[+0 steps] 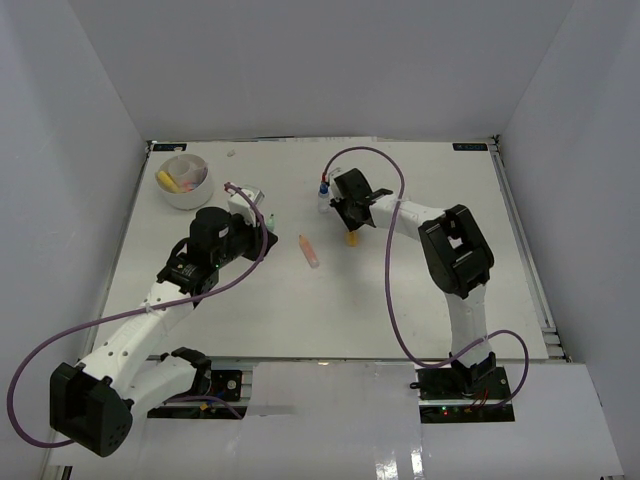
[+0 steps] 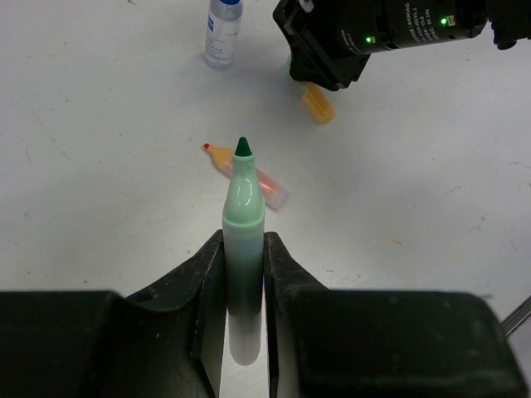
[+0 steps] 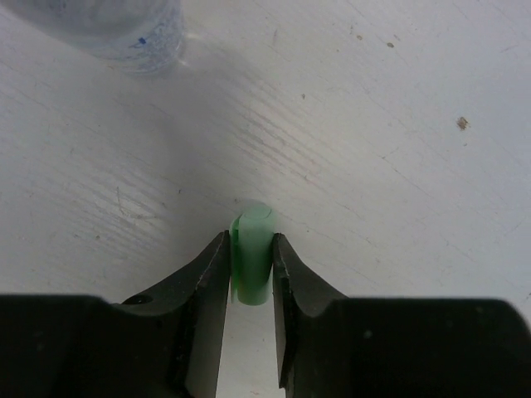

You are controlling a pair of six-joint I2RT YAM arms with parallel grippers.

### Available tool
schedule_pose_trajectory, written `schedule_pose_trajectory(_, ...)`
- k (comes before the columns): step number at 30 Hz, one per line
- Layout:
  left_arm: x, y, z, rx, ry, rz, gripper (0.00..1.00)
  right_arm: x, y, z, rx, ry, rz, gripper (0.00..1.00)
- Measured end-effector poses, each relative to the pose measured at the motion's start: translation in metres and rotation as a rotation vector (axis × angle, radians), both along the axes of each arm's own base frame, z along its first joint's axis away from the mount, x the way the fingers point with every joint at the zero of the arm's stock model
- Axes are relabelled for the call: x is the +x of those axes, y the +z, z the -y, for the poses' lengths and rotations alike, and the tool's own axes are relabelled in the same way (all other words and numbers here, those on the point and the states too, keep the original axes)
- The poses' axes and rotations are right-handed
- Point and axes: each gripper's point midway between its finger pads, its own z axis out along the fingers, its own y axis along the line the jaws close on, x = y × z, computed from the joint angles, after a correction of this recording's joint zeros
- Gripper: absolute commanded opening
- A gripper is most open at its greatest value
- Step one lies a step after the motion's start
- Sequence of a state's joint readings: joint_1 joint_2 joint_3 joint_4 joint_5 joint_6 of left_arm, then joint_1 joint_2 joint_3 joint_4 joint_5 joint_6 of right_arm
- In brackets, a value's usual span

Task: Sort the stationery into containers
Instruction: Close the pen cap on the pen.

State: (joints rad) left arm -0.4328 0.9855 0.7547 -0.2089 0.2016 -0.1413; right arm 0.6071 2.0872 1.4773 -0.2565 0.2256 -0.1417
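Observation:
My left gripper (image 2: pixel 243 240) is shut on a teal-green marker (image 2: pixel 243 207) whose dark green tip is bare and points away over the table. In the top view this gripper (image 1: pixel 262 228) sits left of centre. My right gripper (image 3: pixel 250 245) is down at the table, its jaws pressed on both sides of a small green cap (image 3: pixel 252 249). A pink marker with an orange end (image 1: pixel 308 250) lies between the arms. A yellow cap (image 1: pixel 352 238) lies close to the right gripper (image 1: pixel 347 207). The blue-capped clear bottle (image 1: pixel 323 195) stands just left of it. The white tub (image 1: pixel 186 196) is at the far left.
The tub holds a yellow marker (image 1: pixel 166 181) and a pink item (image 1: pixel 183 187). Purple cables loop off both arms. White walls close in the table on three sides.

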Motion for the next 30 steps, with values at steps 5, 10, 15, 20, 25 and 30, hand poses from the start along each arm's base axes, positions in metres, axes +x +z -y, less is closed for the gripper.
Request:
schedule_pose_trajectory(5, -0.004, -0.002, 0.005, -0.010, -0.035, -0.006, 0.00, -0.003, 0.005, 0.005, 0.003, -0.005, 0.006, 0.17)
schedule_pose_trajectory(10, -0.012, 0.001, 0.016, -0.046, -0.111, -0.002, 0.00, -0.020, 0.048, 0.010, 0.072, 0.005, 0.055, 0.15)
schedule_pose_trajectory(15, -0.030, 0.012, 0.035, -0.131, -0.258, 0.034, 0.00, -0.047, 0.166, -0.003, 0.346, 0.092, 0.249, 0.12)
schedule_pose_trajectory(20, -0.046, 0.042, 0.059, -0.251, -0.425, 0.096, 0.00, -0.084, 0.274, -0.027, 0.644, 0.267, 0.419, 0.12)
schedule_pose_trajectory(25, -0.054, 0.062, 0.077, -0.311, -0.572, 0.123, 0.00, -0.123, 0.344, -0.051, 0.887, 0.467, 0.495, 0.12)
schedule_pose_trajectory(30, -0.060, 0.075, 0.082, -0.332, -0.650, 0.185, 0.00, -0.163, 0.373, -0.076, 1.077, 0.659, 0.447, 0.13)
